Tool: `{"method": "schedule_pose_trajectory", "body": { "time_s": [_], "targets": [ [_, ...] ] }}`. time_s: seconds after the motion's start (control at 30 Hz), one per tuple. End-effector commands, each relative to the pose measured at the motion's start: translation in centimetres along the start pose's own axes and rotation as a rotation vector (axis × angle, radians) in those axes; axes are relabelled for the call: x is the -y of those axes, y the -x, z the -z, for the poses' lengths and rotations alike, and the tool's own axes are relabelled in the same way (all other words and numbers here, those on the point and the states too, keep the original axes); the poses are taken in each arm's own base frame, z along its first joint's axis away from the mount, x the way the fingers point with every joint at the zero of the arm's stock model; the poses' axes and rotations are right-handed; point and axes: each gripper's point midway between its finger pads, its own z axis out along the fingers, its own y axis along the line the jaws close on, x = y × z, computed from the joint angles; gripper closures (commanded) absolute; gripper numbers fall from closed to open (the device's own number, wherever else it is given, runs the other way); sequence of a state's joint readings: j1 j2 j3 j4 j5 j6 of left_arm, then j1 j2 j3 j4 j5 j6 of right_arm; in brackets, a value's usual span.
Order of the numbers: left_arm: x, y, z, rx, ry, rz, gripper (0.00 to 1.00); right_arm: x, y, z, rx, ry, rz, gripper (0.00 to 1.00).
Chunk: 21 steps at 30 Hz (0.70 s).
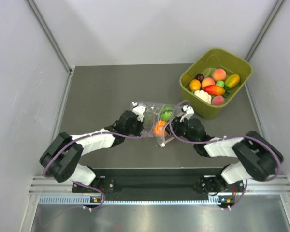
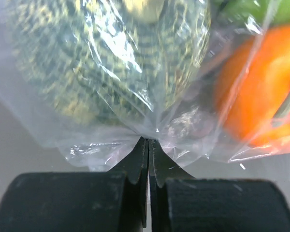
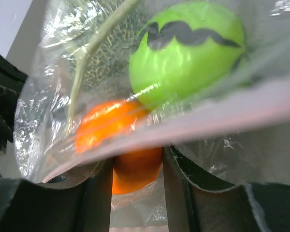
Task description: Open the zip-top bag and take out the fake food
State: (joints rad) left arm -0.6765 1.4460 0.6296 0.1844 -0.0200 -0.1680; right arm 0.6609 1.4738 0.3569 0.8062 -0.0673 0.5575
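Observation:
The clear zip-top bag (image 1: 152,115) lies at the table's middle between both grippers. My left gripper (image 1: 144,125) is shut on a pinch of the bag's film (image 2: 148,137); a speckled green-yellow fruit (image 2: 111,63) and an orange fruit (image 2: 261,92) show through the plastic. My right gripper (image 1: 170,131) is at the bag's other side. In the right wrist view its jaws (image 3: 137,162) hold the orange fruit (image 3: 135,171) between them, with the pink zip strip (image 3: 222,116) lying across the fingers. A bright green fruit (image 3: 188,48) sits in the bag above it.
An olive-green tub (image 1: 241,67) with several toy fruits stands at the back right. Grey walls close in the table on the left, right and far sides.

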Motion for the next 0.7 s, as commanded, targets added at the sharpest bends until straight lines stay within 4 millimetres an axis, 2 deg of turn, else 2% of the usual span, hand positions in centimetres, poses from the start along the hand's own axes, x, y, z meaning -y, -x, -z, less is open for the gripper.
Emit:
{"method": "schedule_pose_trajectory", "body": {
  "time_s": [0.0,0.2,0.23,0.27,0.47,0.57,0.6,0.67],
  "targets": [
    [-0.9,1.4,0.7,0.059,0.047,0.028,1.0,1.6,2.0,2.0,0.058,-0.133,0.06,0.98],
    [-2.2,1.7,1.6,0.077,0.104,0.064,1.0,2.6,3.5,5.4,0.077,-0.239,0.075,0.99],
    [-2.4,1.5,1.7,0.077,0.111,0.069,1.0,2.3,4.4,6.0,0.105,-0.235,0.072,0.99],
    [-2.4,1.7,1.9,0.086,0.111,0.071,1.0,2.6,3.9,6.5,0.089,-0.25,0.072,0.99],
    [-2.8,1.6,1.9,0.079,0.128,0.081,1.0,1.7,5.5,8.8,0.15,-0.238,0.043,0.99],
    [-2.9,1.7,2.0,0.082,0.13,0.089,1.0,1.4,5.5,9.6,0.13,-0.235,0.038,0.99],
    [-3.0,1.6,2.1,0.081,0.133,0.089,1.0,1.7,4.7,9.9,0.087,-0.247,0.041,0.99],
    [-3.2,1.8,2.2,0.087,0.139,0.096,1.0,1.7,4.2,10.3,0.045,-0.259,0.048,0.99]
  ]
}}
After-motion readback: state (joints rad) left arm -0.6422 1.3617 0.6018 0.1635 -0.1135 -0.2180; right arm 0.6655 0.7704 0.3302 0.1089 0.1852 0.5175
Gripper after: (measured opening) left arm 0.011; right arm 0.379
